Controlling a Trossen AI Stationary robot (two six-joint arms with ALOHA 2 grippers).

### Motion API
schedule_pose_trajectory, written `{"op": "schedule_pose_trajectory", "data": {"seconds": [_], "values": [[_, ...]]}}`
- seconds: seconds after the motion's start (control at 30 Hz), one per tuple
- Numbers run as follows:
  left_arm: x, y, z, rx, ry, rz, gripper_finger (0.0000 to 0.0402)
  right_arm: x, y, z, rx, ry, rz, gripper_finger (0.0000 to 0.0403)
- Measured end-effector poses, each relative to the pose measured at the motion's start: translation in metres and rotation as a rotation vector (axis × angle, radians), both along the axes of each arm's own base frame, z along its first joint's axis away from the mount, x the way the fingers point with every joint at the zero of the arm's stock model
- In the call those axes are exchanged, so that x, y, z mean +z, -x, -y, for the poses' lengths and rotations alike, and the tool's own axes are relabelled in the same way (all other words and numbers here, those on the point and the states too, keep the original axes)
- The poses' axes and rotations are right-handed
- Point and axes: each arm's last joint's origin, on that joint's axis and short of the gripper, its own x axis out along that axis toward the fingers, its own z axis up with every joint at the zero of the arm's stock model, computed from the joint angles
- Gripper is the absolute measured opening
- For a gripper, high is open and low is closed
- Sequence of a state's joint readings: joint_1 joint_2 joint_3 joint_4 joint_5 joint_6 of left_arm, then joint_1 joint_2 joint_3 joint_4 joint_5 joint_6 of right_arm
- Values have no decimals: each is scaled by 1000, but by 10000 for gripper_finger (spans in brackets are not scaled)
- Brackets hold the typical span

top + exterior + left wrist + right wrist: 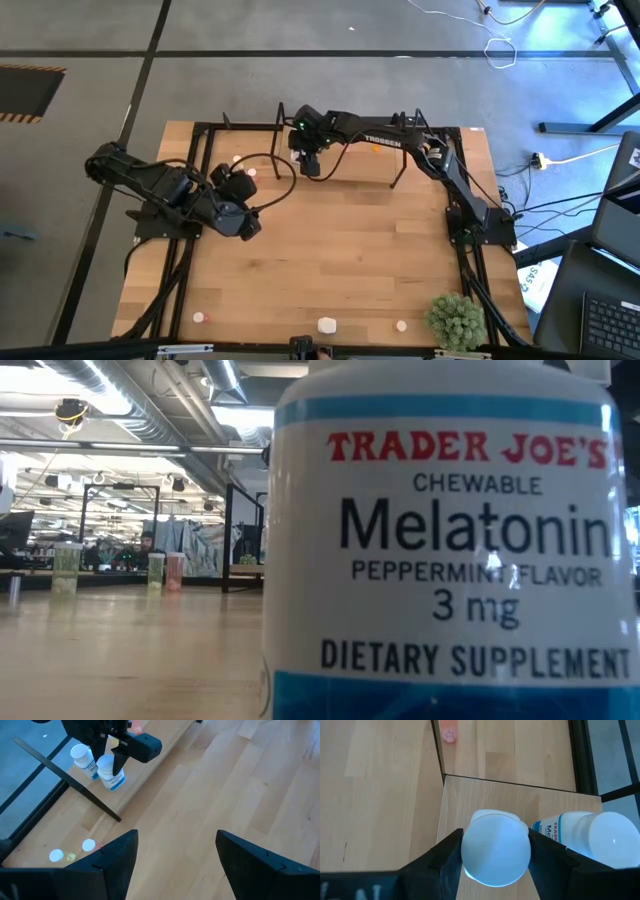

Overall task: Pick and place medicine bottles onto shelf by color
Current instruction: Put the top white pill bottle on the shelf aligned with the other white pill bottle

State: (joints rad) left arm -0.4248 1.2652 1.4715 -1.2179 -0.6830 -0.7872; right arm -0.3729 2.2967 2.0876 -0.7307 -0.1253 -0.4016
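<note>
1. Right tool (495, 852) grips white-capped cylindrical medicine bottle (495, 847) over pale-based black-framed shelf (485, 795), worktop's twelve o'clock edge.
2. Advice: lower upright beside second white bottle (600, 837), then release.
3. Left tool (172, 857) open, idle, nine o'clock.

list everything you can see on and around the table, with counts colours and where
white bottles on the shelf: two, white with blue labels, side by side; one between the right gripper's fingers, the other beside it
shelf: one, pale base, thin black frames, far edge of the table
pink bottles: two, one on the table left of the shelf, one on the shelf
small bottles at the near edge: three, a pale pink, a white, a cream
melatonin bottle: one, white and blue, filling the low view
plant: one, green, near right corner
left gripper: open, empty, above bare tabletop
right gripper: around the white bottle
</note>
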Motion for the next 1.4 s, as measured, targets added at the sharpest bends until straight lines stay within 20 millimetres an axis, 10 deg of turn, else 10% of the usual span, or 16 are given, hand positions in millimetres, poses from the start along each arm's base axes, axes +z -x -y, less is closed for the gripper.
{"op": "schedule_pose_trajectory", "data": {"seconds": [1.4], "values": [[0, -5, -15, 37, -138, -31, 263, -1, -6, -18, 49, 104, -44, 194]]}}
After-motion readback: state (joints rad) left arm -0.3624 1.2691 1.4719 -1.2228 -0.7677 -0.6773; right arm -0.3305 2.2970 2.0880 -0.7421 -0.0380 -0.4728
